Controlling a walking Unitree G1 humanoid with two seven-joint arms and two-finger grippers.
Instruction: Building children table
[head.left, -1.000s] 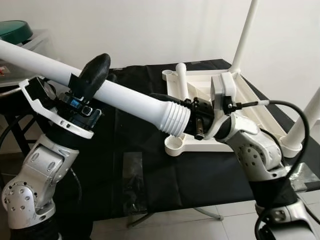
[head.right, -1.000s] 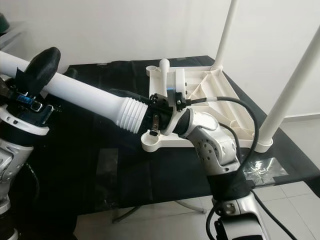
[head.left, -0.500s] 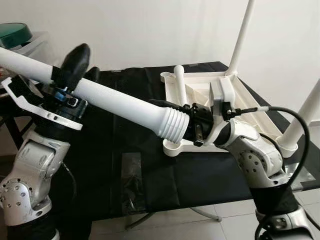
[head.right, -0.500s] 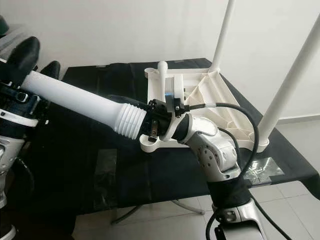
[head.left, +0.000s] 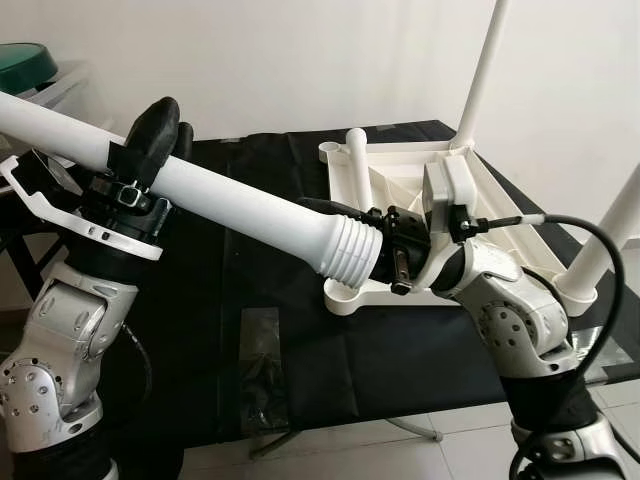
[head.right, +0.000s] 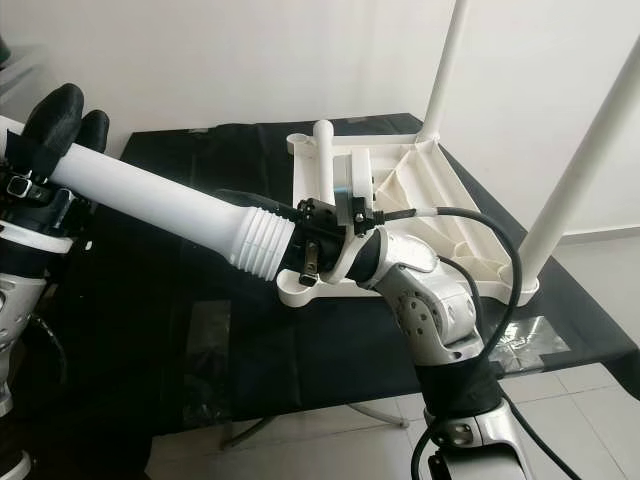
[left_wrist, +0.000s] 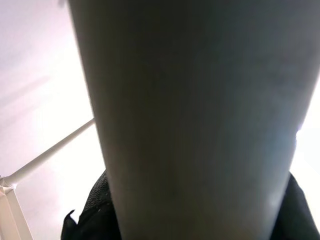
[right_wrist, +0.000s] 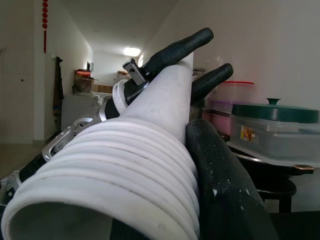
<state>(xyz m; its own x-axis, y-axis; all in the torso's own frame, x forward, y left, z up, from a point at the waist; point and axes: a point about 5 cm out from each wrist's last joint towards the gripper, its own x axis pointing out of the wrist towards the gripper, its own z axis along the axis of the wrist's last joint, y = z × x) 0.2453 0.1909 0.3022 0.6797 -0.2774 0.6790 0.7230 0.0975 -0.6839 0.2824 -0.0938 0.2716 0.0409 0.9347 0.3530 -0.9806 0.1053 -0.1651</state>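
A long white table leg (head.left: 250, 205) hangs slanted in the air over the black-draped table, held by both grippers. My left gripper (head.left: 155, 135) is shut on its smooth shaft near the upper far end. My right gripper (head.left: 340, 235) is shut on the ribbed threaded end (right_wrist: 125, 175), with one black finger (right_wrist: 220, 185) lying along it. The threaded end hovers high above the table, well clear of the front left corner socket (head.left: 345, 297) of the upside-down white table top (head.left: 500, 200). Two long legs (head.left: 480, 70) stand upright in its right corners, and a loose leg lies on it near its left side.
The black cloth (head.left: 270, 290) covers a table whose front edge is close to me. A clear plastic bag (head.left: 262, 350) lies on it near the front. Green-lidded containers (head.left: 25, 60) stand at the far left. A black cable (head.left: 590, 240) loops off my right arm.
My left gripper has slid along the leg toward its far end, leftward. The threaded end in my right gripper has stayed almost in place.
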